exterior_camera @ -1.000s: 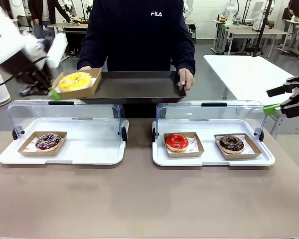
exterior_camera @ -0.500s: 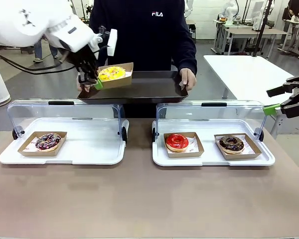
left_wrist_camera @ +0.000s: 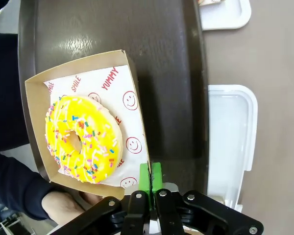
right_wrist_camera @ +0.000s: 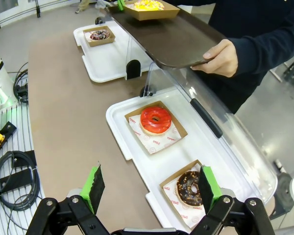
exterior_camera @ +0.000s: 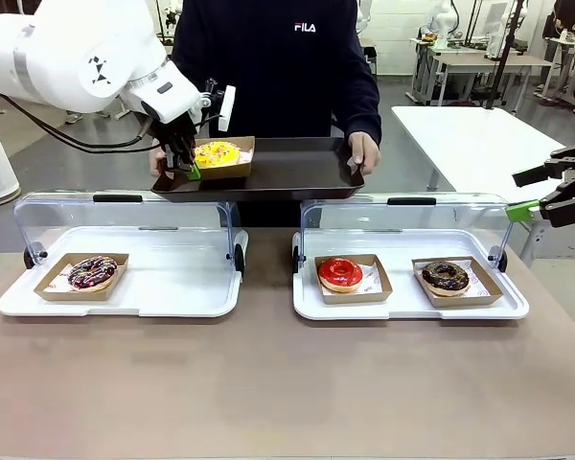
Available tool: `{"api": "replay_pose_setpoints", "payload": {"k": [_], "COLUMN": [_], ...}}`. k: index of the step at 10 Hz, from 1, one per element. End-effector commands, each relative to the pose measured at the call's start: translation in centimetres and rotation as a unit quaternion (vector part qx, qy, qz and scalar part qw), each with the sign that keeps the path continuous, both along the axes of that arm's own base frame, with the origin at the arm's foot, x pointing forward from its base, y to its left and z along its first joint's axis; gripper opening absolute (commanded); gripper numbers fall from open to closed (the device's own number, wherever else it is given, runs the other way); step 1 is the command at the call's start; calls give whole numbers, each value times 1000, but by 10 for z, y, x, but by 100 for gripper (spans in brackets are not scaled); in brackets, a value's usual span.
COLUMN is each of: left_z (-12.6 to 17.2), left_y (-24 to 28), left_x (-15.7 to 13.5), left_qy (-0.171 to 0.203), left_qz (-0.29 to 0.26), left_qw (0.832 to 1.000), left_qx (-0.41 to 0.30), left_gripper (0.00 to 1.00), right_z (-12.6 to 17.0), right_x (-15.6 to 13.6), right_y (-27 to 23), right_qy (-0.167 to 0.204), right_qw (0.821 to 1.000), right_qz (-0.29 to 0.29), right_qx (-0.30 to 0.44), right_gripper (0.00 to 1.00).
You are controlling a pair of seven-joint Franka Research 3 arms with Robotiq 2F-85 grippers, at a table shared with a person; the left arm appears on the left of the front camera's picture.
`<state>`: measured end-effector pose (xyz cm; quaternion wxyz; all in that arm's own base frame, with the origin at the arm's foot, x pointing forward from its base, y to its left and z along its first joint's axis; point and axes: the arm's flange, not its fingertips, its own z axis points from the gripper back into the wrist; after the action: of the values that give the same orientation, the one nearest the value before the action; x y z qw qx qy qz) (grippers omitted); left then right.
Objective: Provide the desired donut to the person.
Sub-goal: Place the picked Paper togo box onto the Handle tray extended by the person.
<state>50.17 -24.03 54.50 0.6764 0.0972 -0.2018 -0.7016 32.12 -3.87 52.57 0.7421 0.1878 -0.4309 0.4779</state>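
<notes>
A yellow sprinkled donut (exterior_camera: pixel 217 152) (left_wrist_camera: pixel 82 142) lies in a brown cardboard box (exterior_camera: pixel 235 168) (left_wrist_camera: pixel 130 85). My left gripper (exterior_camera: pixel 189 170) (left_wrist_camera: pixel 150 172) is shut on that box's near rim. The box is at the left end of a dark serving tray (exterior_camera: pixel 287 172) (left_wrist_camera: pixel 171 63); I cannot tell if it rests on it. The person (exterior_camera: pixel 268 67) in a dark sweatshirt holds this tray with both hands, one hand (right_wrist_camera: pixel 219 58) at its right end. My right gripper (exterior_camera: pixel 541 196) (right_wrist_camera: pixel 151 190) hangs open at the far right, above the right display case.
Two white display cases with raised clear lids stand on the table. The left case (exterior_camera: pixel 172 287) holds a purple-glazed donut (exterior_camera: pixel 92 271). The right case (exterior_camera: pixel 402 305) holds a red donut (exterior_camera: pixel 340 273) (right_wrist_camera: pixel 156 119) and a chocolate donut (exterior_camera: pixel 446 276) (right_wrist_camera: pixel 188 188). Cables (right_wrist_camera: pixel 12 178) lie beside the table.
My left gripper has carried the boxed yellow donut rightward and down, from beside the serving tray to its left end. The right arm has not moved.
</notes>
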Motion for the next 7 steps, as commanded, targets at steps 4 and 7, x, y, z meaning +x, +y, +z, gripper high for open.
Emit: {"api": "replay_pose_setpoints", "payload": {"k": [4, 7], "left_z": [1, 7], "left_y": [-8, -7], "left_x": [19, 18], "left_qy": [14, 19], "left_qz": [11, 15], "left_qw": [1000, 999], "left_qx": [23, 27], "left_gripper": [59, 61], "right_z": [-1, -1], "right_x": [2, 2], "right_y": [1, 1], "right_qy": [-1, -1], "right_qw": [1000, 1000], "right_qz": [4, 4], "right_qx": [10, 10], "right_gripper": [100, 100]}}
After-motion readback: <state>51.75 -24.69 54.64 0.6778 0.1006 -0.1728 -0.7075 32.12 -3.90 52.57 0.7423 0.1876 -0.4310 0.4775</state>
